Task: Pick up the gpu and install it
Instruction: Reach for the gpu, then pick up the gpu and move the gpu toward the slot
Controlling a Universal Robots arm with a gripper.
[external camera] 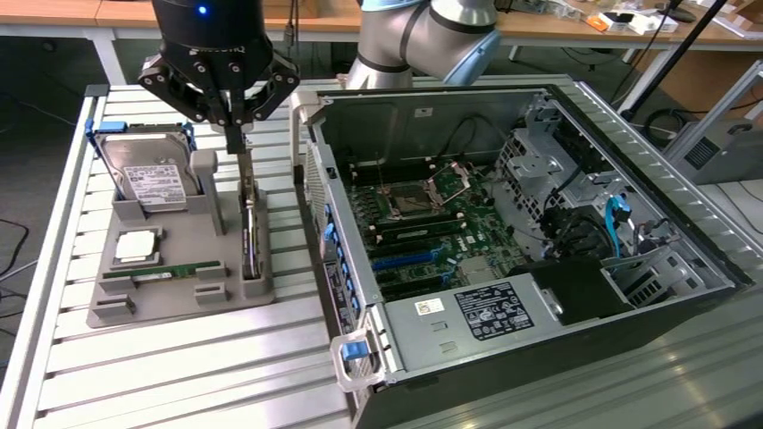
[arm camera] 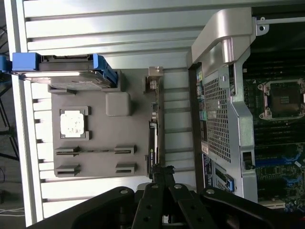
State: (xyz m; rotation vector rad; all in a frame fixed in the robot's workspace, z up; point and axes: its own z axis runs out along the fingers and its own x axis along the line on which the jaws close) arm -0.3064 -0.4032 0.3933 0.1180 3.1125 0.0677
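My gripper point(external camera: 235, 143) hangs over the holder point(external camera: 179, 302), the grey tray that carries the loose parts. Its fingers are pressed together with no gap between them, and nothing is clamped that I can make out. The closed tips point straight down at the gpu point(external camera: 249, 237). I cannot tell whether they touch its upper edge or stop just short of it.

The gpu stands on its long edge in the holder's long slot, the one on the side of the holder nearest the case point(external camera: 537, 98). It is upright and runs the length of that side, with its silver bracket at the holder's end where the drive point(external camera: 149, 174) sits. The card has not been lifted out of the holder.

The drive leans in its blue frame at that same end of the holder. The cpu point(external camera: 135, 246) lies flat near the holder's middle, on the side away from the gpu. The ram point(external camera: 161, 268) lies in a slot just past the cpu, towards the holder's other end.

The case stands open just beside the holder, on the exterior view's right. Its board point(external camera: 435, 214) is exposed inside.
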